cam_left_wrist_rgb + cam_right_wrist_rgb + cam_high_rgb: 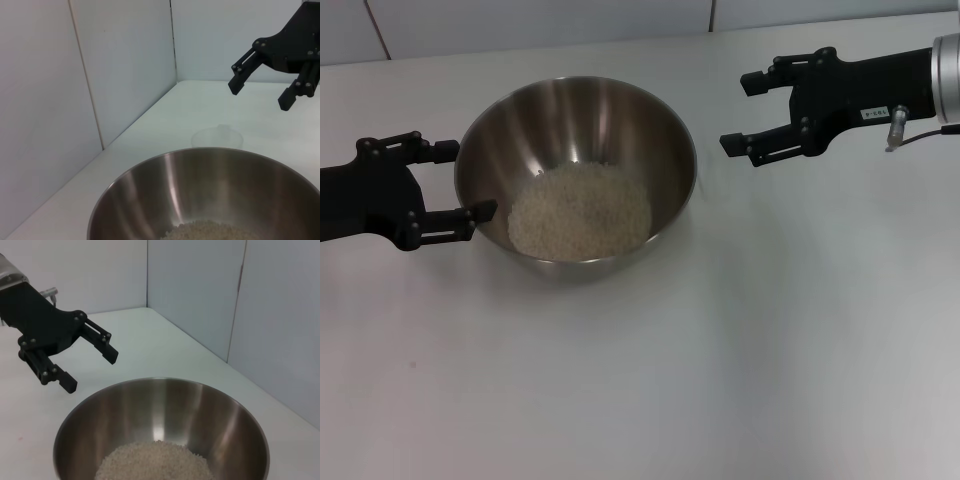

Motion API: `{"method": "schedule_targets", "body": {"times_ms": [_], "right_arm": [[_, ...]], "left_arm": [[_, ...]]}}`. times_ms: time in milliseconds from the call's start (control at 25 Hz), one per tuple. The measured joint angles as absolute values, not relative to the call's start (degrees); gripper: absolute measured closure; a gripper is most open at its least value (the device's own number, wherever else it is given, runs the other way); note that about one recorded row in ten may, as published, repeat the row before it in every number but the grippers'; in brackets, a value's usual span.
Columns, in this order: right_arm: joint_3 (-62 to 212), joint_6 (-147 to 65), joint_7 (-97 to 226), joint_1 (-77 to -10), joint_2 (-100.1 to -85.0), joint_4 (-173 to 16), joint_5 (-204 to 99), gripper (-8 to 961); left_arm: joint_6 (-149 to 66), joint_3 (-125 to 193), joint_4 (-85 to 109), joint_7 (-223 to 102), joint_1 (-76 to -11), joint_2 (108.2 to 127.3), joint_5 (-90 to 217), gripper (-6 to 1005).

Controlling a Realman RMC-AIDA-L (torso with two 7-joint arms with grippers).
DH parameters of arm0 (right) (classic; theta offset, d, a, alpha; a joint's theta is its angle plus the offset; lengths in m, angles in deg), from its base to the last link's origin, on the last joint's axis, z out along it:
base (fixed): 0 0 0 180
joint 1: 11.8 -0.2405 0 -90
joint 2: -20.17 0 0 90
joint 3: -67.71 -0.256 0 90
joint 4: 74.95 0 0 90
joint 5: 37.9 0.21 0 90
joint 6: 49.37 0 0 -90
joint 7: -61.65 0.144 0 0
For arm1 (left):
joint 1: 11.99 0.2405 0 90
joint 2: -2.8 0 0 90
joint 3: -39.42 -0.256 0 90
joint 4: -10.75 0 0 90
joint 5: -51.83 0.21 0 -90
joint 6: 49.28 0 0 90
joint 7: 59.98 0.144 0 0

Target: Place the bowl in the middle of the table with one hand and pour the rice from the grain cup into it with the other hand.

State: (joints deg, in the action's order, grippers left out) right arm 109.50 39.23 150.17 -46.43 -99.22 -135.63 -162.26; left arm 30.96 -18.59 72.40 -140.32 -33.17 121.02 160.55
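Note:
The steel bowl (580, 110) stands on the white table (670, 380) near its middle, with a heap of rice (580, 212) in it. My left gripper (472, 180) is open at the bowl's left rim, with one fingertip overlapping the rim. My right gripper (735, 112) is open and empty, above the table to the right of the bowl. The clear grain cup (217, 137) shows faintly in the left wrist view. It stands upright on the table beyond the bowl (200, 185), below my right gripper (260, 96), and looks empty. The right wrist view shows the bowl (165, 410), the rice (155, 462) and my left gripper (91, 370).
White wall panels (125, 65) rise along the table's far edge. White tabletop lies in front of the bowl.

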Motion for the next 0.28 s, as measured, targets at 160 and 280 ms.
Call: {"method": "schedule_targets", "body": {"times_ms": [160, 280], "right_arm": [[109.5, 39.1, 150.2, -46.5, -99.28, -136.3, -162.3, 113], [109.5, 39.1, 150.2, -46.4, -99.33, -136.5, -162.3, 113]], "left_arm": [[31.0, -18.6, 72.4, -140.3, -33.2, 121.02, 160.5, 193], [31.0, -18.7, 72.4, -140.3, -33.4, 121.02, 160.5, 193]]}}
